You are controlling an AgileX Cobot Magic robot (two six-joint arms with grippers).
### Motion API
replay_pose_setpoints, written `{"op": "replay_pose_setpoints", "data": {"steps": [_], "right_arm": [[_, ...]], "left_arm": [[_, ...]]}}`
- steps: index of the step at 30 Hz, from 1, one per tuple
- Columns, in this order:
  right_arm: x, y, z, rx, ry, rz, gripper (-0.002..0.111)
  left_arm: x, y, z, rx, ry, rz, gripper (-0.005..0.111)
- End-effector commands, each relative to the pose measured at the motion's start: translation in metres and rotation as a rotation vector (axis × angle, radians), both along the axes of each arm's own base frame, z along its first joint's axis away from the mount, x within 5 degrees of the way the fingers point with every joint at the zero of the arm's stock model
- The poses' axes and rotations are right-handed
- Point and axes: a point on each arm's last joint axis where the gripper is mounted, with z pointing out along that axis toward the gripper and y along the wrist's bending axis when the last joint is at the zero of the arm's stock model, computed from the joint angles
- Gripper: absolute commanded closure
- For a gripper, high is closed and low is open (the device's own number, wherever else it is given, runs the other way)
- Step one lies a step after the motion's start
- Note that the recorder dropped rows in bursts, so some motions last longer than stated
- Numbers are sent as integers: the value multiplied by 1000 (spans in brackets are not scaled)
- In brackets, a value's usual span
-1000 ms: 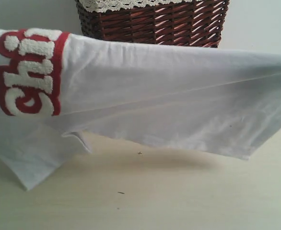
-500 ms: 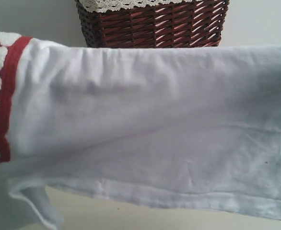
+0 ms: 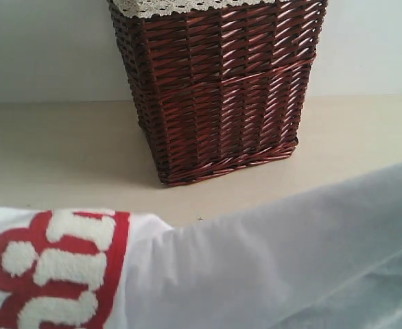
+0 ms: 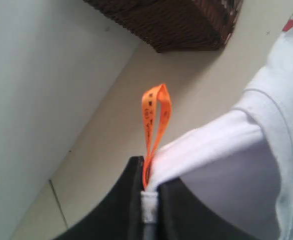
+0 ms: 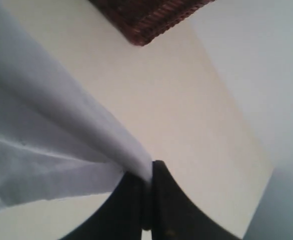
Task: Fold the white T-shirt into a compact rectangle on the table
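L grip: left gripper [image 4: 149,190] was shut tight, pinching the collar edge of the white T-shirt [image 4: 266,150] right beside the orange neck tag [image 4: 155,117]. The tag loop stuck out free past the fingertips.
R grip: right gripper [image 5: 147,180] was shut too, clamped on a bunched fold of the shirt. Which edge it was, can't tell.
Shirt pos: filled the near strip of the exterior view, w/ the red-banded lettering [image 3: 57,267] at near left and plain cloth running off to near right.
Table: table [image 3: 57,151] showed betw. the shirt and the wicker basket [image 3: 221,96]. Basket stood far middle, lace trim [image 3: 173,7] at its rim, apart from the shirt.
Contact: near both jaws the cloth looked lifted off the table. Whether the middle touched it, couldn't tell.
Key relation: shirt's long axis ran left-right, strung betw. the 2 grippers. From each jaw the cloth led inward toward the other arm. Neither arm was nearer; each had 1 end, L the neck end, R the other.
Step (judged): prob. carrying the stretched shirt to lay it flat. No fold seen, so the task looked early.
Next needs (judged): both arms lower together w/ the span taut, on the near side of the basket.
Risk: the thin pinch at the collar could slip, and slack would wrinkle the lay-down.
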Motion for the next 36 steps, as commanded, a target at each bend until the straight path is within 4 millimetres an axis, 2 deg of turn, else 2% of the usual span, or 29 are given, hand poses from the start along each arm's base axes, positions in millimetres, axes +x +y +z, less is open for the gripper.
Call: {"op": "replay_pose_setpoints", "data": {"steps": [1, 3, 4, 8, 14, 16, 17, 19, 23, 27, 30, 36], "right_arm": [[1, -4, -44, -16, 133, -20, 108], [1, -7, -64, -39, 203, -29, 108], [0, -9, -81, -64, 265, -37, 108], [-1, -19, -112, -178, 341, -41, 108], [22, -24, -110, -208, 193, -66, 108], [25, -24, -110, -203, 187, -74, 108], [25, -24, -109, -199, 187, -78, 108], [18, -22, -108, -188, 194, -77, 108], [-5, -17, -108, -161, 251, -65, 108], [-34, -8, -102, -117, 168, -52, 108], [-56, -1, -97, -99, 44, -32, 108], [-90, 3, -93, -114, -161, -73, 108]], "left_arm": [[8, -2, -18, -29, 62, -2, 107], [12, -1, -26, -19, 91, 1, 107], [15, 0, -37, -6, 125, 6, 107], [37, 4, -59, -17, 58, 59, 107], [74, 8, -96, -37, 46, 121, 107], [78, 8, -99, -45, 73, 128, 107], [77, 8, -94, -83, 58, 146, 107], [68, 5, -72, -173, -25, 162, 107], [40, 1, -36, -227, -173, 122, 107], [4, -1, -16, -232, -277, 83, 107], [-22, -3, -15, -220, -305, 58, 107], [-63, -13, -33, -235, -244, -48, 107]]}}
